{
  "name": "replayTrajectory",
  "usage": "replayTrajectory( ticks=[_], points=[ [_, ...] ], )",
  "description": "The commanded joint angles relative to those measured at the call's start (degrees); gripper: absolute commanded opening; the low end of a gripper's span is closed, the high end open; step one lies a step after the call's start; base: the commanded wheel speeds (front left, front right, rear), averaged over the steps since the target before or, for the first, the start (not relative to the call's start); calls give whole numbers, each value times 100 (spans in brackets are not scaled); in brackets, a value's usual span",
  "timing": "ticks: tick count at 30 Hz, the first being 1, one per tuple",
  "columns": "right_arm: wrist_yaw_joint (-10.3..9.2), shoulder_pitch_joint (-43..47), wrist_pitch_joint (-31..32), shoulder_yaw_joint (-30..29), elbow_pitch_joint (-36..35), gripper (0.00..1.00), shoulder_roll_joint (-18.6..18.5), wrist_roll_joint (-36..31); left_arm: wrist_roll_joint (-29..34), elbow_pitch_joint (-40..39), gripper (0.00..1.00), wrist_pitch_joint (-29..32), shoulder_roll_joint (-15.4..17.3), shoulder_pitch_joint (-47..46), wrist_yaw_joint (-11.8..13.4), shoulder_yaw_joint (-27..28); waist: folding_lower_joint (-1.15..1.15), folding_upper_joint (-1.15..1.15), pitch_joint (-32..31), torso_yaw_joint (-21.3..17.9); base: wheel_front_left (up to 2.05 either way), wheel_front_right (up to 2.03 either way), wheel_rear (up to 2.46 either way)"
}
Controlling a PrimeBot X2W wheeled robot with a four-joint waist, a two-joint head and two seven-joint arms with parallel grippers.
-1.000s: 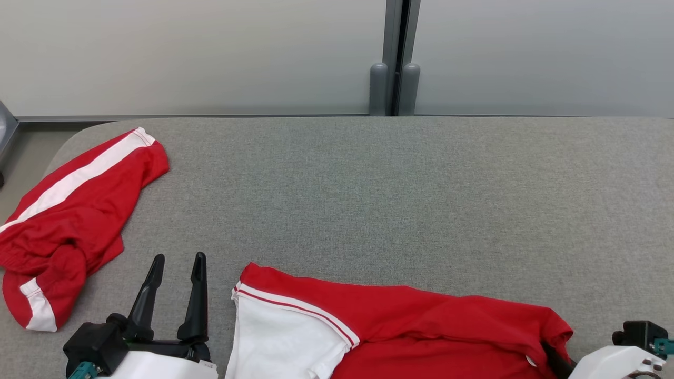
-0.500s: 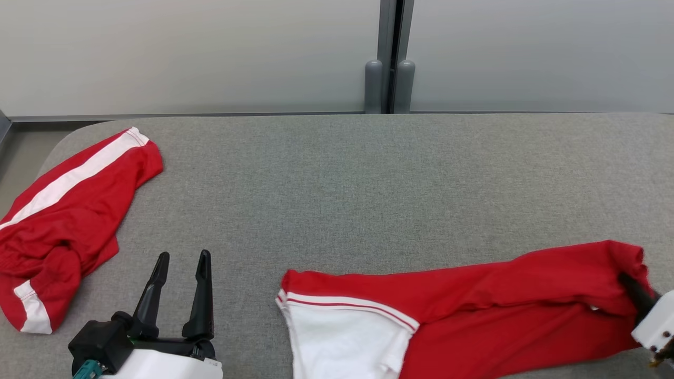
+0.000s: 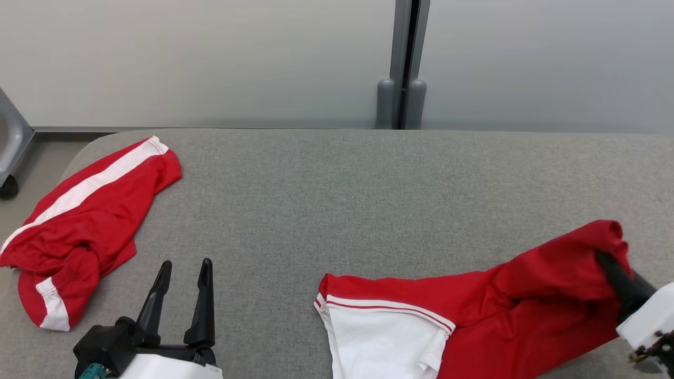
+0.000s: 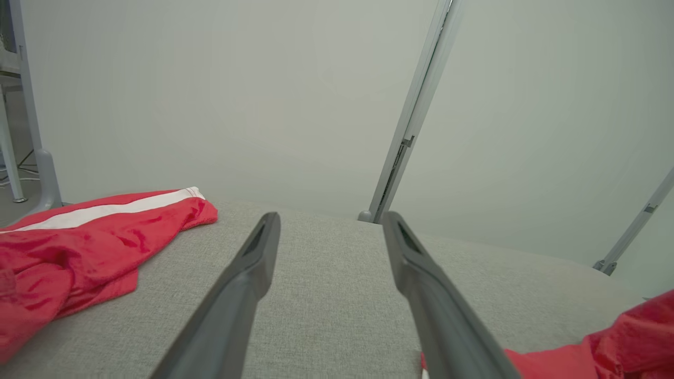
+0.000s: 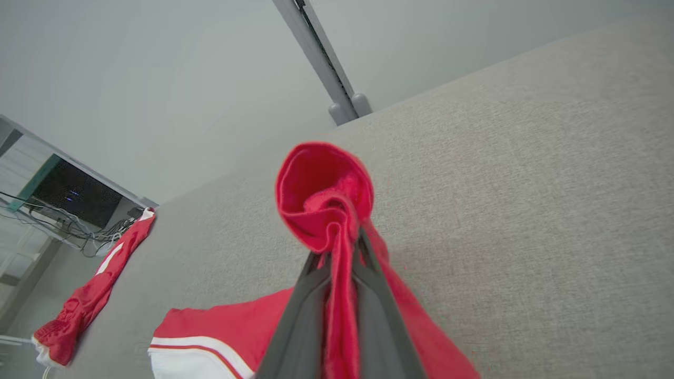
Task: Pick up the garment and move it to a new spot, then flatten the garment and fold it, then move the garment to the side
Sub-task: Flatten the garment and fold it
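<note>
On the right gripper (image 5: 339, 252) the jaws are clenched on a bunched red fold of the garment (image 3: 526, 300). The rest lies limp at the near right of the counter (image 3: 337, 200). It looks light and soft, so it is best taken at the corners. The left gripper (image 3: 186, 263) has its jaws released and empty.

Nothing here can be read. The red-and-white garment (image 3: 474, 310) carries plain stripes and no legible lettering, number or brand mark. The same goes for the second red garment (image 3: 89, 221) at the left end of the grey tabletop (image 3: 326, 200).
</note>
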Motion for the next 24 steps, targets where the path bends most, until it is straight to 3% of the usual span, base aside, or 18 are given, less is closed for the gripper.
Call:
replayTrajectory(
  ticks=[1, 4, 8, 15, 24],
  points=[
    [14, 217, 127, 133, -285, 0, 116, 99, -31, 49, 100, -10, 22, 39, 8, 4, 0, 0, -131, 75, 0, 0, 0],
    [14, 364, 243, 332, -616, 0, 251, 178, -39, 71, 100, -7, 39, 64, 9, 7, 0, 0, -194, 120, 0, 0, 0],
    [14, 525, 463, 1013, -947, 0, 642, 386, -57, 81, 100, 28, 66, 62, -9, -24, 0, 0, -245, 309, 0, 0, 0],
    [14, 230, 457, 1915, -379, 0, 937, 440, -49, 104, 100, 110, 103, -32, -3, -85, 0, 0, -185, 776, 0, 0, 0],
    [14, -3, 198, 2583, 476, 0, 1047, 601, -85, 177, 100, 117, 106, -81, -36, -137, 0, 0, -127, 1233, 0, 0, 0]
  ],
)
